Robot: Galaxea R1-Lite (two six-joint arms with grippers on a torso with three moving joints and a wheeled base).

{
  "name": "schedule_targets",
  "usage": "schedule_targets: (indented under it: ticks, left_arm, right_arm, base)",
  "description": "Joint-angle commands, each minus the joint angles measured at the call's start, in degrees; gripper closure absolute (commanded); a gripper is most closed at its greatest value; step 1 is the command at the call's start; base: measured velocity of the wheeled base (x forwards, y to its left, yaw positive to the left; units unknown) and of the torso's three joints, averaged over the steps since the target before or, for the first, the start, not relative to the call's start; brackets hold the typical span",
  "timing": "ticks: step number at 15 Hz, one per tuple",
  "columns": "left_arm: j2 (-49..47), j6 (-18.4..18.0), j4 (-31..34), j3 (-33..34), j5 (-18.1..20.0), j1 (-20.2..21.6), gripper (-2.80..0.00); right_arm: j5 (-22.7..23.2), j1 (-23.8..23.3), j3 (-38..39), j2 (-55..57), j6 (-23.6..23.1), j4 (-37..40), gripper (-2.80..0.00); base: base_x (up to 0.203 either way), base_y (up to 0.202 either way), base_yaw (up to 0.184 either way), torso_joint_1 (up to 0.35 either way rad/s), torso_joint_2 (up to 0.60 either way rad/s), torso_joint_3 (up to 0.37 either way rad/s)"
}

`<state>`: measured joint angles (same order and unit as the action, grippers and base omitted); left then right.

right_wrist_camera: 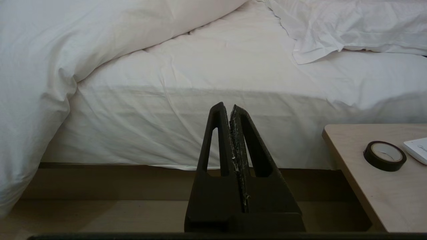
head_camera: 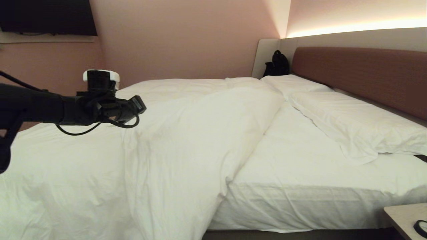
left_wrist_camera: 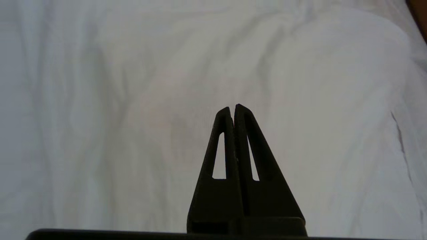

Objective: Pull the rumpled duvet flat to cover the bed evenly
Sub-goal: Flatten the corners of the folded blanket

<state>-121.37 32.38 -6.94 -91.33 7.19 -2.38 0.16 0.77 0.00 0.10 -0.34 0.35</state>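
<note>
The duvet (head_camera: 173, 133) was bunched over the bed's (head_camera: 300, 193) left half, spilling off its near side. The left pincer (head_camera: 141, 106) was held clenched above it, seemingly gripping nothing; the right pincer (right_wrist_camera: 230, 108) was kept clenched beside the tabletop (right_wrist_camera: 373, 186).

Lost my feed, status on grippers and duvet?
Left gripper shut, empty, above duvet. Right gripper shut, parked beside bed. Duvet bunched left, sheet bare near pillows. Nothing blocking.

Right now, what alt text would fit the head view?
A puffy white duvet lies bunched over the left part of the bed, leaving bare sheet before two pillows. The left claw, shut and empty, hangs above the duvet.
</note>
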Motion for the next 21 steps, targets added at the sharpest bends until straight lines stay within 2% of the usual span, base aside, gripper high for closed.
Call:
schedule_targets:
  ticks: [1, 5, 8, 10, 14, 15, 21]
  left_arm:
    - [-7.1, 0.1, 0.9, -4.1, 0.0, 2.5, 0.0]
    - [-12.8, -0.3, 5.8, -10.2, 0.1, 6.2, 0.0]
    - [-14.4, -0.7, 9.6, -13.2, 0.2, 7.1, 0.0]
    - [-15.8, -2.6, 13.8, -15.6, 0.2, 7.7, 0.0]
    - [-17.6, -4.8, 16.4, -16.8, 0.6, 8.7, 0.0]
    - [-18.0, -5.0, 16.8, -17.0, 0.6, 8.7, -2.8]
    - [-21.1, -6.9, 17.4, -20.2, 0.9, 9.3, -2.8]
  right_arm:
    - [0.0, 0.0, 0.0, 0.0, 0.0, 0.0, 0.0]
    - [0.0, 0.0, 0.0, 0.0, 0.0, 0.0, 0.0]
    - [0.0, 0.0, 0.0, 0.0, 0.0, 0.0, 0.0]
    - [0.0, 0.0, 0.0, 0.0, 0.0, 0.0, 0.0]
    - [0.0, 0.0, 0.0, 0.0, -0.1, 0.0, 0.0]
    - [0.0, 0.0, 0.0, 0.0, -0.1, 0.0, 0.0]
    - [0.0, 0.0, 0.0, 0.0, 0.0, 0.0, 0.0]
  base:
    - [0.0, 0.0, 0.0, 0.0, 0.0, 0.0]
    - [0.0, 0.0, 0.0, 0.0, 0.0, 0.0]
    - [0.0, 0.0, 0.0, 0.0, 0.0, 0.0]
    - [0.0, 0.0, 0.0, 0.0, 0.0, 0.0]
    - [0.0, 0.0, 0.0, 0.0, 0.0, 0.0]
    - [0.0, 0.0, 0.0, 0.0, 0.0, 0.0]
    - [0.0, 0.0, 0.0, 0.0, 0.0, 0.0]
